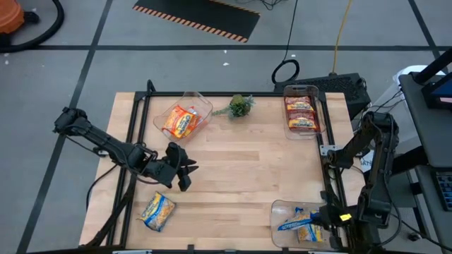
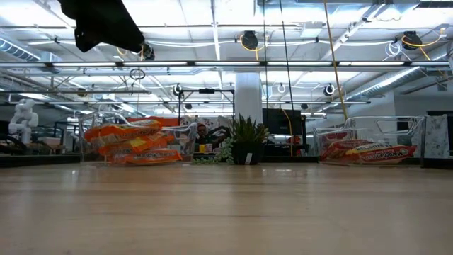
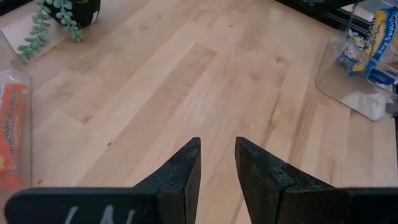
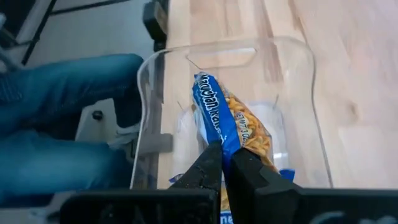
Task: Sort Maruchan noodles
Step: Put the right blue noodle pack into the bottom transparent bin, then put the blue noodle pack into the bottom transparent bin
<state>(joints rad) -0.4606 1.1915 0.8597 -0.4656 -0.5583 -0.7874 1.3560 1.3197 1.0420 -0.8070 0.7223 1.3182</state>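
A yellow-and-blue noodle packet [image 1: 157, 210] lies flat on the table near the front left. My left gripper [image 1: 182, 169] hovers open above the bare wood [image 3: 217, 93] beyond it, with nothing between its fingers. Orange packets [image 1: 181, 121] lie in a clear bin [image 1: 205, 106] at the far left. Red-brown packets [image 1: 301, 113] fill a clear bin [image 1: 316, 92] at the far right. My right gripper [image 1: 319, 217] is above a third clear bin [image 1: 277, 212] at the near right, shut on a blue-and-yellow packet [image 4: 239, 121]. My right gripper pinches the blue sealed edge [image 4: 214, 127] of the blue-and-yellow packet between its two fingers. The fingers slant down toward the bin from above. The packet hangs tilted above the bin, and its lower part is hidden behind the fingers.
A small green plant [image 1: 240, 106] stands between the two far bins. The middle of the table [image 1: 261, 162] is bare wood. A person's leg in jeans [image 4: 62, 112] shows just beyond the table edge by the near right bin.
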